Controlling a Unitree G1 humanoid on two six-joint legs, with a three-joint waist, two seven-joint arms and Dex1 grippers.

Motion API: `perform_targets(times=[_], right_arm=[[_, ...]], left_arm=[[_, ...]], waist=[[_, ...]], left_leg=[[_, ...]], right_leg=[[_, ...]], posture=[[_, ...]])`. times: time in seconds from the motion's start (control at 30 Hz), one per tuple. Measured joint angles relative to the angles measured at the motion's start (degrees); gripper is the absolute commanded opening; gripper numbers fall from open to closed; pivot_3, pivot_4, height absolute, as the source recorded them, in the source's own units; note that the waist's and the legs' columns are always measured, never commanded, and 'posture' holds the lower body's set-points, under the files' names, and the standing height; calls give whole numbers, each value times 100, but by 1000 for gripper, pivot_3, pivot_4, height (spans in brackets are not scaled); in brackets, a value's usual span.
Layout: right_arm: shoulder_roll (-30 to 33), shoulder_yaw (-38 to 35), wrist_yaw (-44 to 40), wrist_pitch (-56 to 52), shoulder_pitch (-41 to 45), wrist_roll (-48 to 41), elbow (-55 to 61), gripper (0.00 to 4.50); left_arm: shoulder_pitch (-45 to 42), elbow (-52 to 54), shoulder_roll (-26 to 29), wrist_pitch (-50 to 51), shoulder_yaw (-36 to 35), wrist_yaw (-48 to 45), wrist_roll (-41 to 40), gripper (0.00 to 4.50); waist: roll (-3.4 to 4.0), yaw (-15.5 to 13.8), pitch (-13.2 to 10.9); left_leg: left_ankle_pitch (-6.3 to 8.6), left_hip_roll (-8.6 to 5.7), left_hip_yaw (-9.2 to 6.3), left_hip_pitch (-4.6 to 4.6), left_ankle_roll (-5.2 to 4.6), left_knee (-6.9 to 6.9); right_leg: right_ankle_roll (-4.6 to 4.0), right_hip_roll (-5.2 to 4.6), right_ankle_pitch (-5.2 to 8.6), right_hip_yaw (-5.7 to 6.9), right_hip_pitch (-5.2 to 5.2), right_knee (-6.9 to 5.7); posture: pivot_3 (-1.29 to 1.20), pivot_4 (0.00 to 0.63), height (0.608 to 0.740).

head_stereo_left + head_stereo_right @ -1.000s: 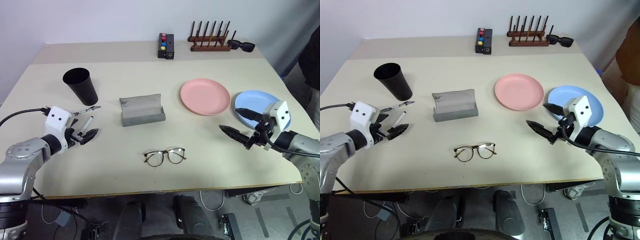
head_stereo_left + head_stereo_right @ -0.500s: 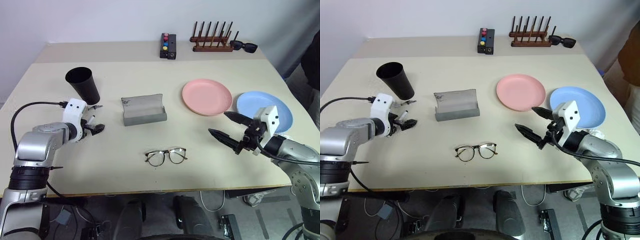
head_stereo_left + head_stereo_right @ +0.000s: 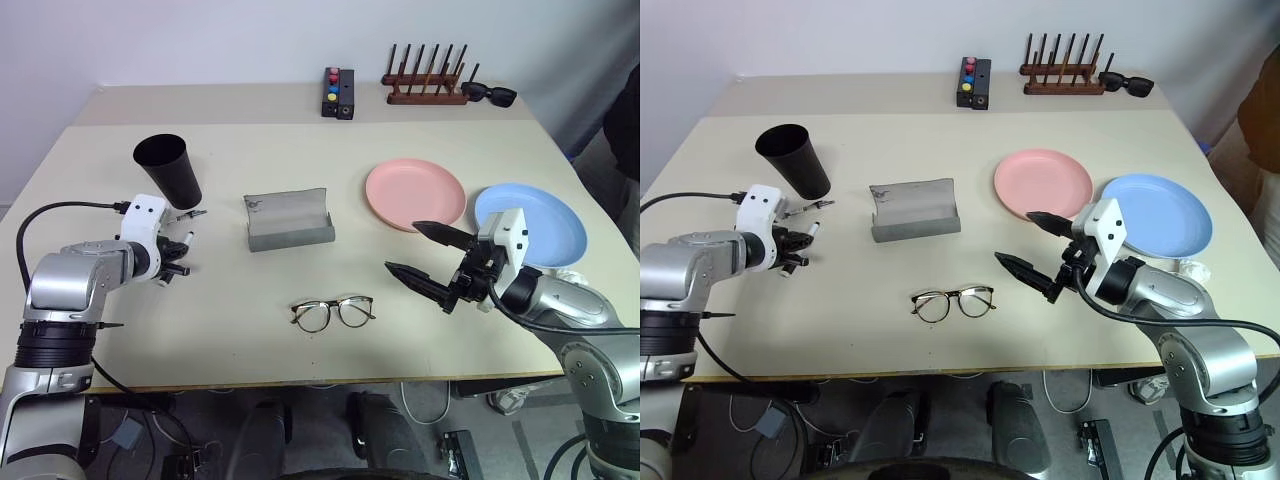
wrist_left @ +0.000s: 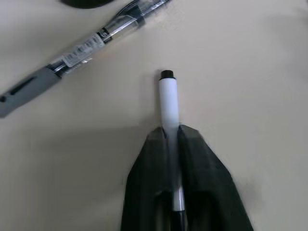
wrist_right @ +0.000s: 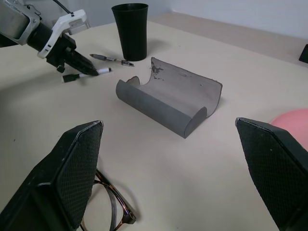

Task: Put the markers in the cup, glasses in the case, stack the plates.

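Note:
My left gripper (image 3: 178,257) is down at the table, shut on the white marker (image 4: 168,103), whose barrel sticks out past the fingertips. The dark marker (image 4: 86,41) lies just beyond it, near the foot of the black cup (image 3: 168,168). The grey case (image 3: 288,222) lies open at mid-table, and the glasses (image 3: 332,312) sit folded in front of it. My right gripper (image 3: 402,248) hovers open just right of the glasses, pointing left, with nothing in it. The pink plate (image 3: 415,195) and the blue plate (image 3: 545,215) lie side by side on the right.
Along the far side of the table are a black button box (image 3: 335,92), a wooden peg rack (image 3: 425,85) and black sunglasses (image 3: 490,95). A person stands at the right edge (image 3: 1265,130).
My left gripper came down onto the white marker and shut on it. My right gripper, still open, moved left from the blue plate toward the glasses.

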State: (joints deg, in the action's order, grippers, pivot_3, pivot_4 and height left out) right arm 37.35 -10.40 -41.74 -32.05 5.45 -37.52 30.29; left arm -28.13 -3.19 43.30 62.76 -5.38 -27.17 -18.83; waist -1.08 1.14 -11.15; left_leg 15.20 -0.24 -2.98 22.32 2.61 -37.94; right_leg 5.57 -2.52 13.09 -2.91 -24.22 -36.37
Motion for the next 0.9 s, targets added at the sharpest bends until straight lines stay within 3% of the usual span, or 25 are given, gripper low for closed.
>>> perform_targets(times=[0.17, 0.27, 0.4, 0.57, 0.9], right_arm=[[0, 59, -14, -3, 40, 5, -5, 4500], [-7, 212, -40, -3, 277, 5, -6, 4500], [-51, 387, -23, -47, 804, -89, -4, 4500], [-756, 974, 372, -142, 1764, -83, 23, 4500], [-2604, 1576, 1527, 181, 3066, 589, -849, 4500]], left_arm=[[565, 751, 198, -1277, 56, -740, 25, 27], [541, 1567, 125, -1963, -44, -1198, -287, 27], [88, 1761, -265, -2517, -228, -1127, -378, 27], [-1251, 722, -1015, -3491, -730, -47, -184, 27], [-2213, -2294, -1318, -5912, -880, 1882, 1169, 27]], waist=[[-7, -22, -4], [-8, -69, -5], [-8, -42, -5], [-10, 0, -5], [-10, -49, -4]], left_leg=[[0, 6, -1, 11, 0, 0], [0, 5, -2, 14, 1, -7], [0, -1, 0, 12, 0, -8], [0, 2, -11, 10, 0, -5], [0, -8, -13, 19, 0, -3]], right_leg=[[-15, -2, 7, 0, -9, 4], [-19, -14, 10, 0, -2, 9], [-19, -4, 7, 0, 0, 10], [2, 9, -7, 6, -3, 5], [19, -6, -18, 10, -11, 4]], posture=[[0, 150, 735], [0, 150, 735], [0, 150, 735], [0, 150, 735], [0, 150, 735]])
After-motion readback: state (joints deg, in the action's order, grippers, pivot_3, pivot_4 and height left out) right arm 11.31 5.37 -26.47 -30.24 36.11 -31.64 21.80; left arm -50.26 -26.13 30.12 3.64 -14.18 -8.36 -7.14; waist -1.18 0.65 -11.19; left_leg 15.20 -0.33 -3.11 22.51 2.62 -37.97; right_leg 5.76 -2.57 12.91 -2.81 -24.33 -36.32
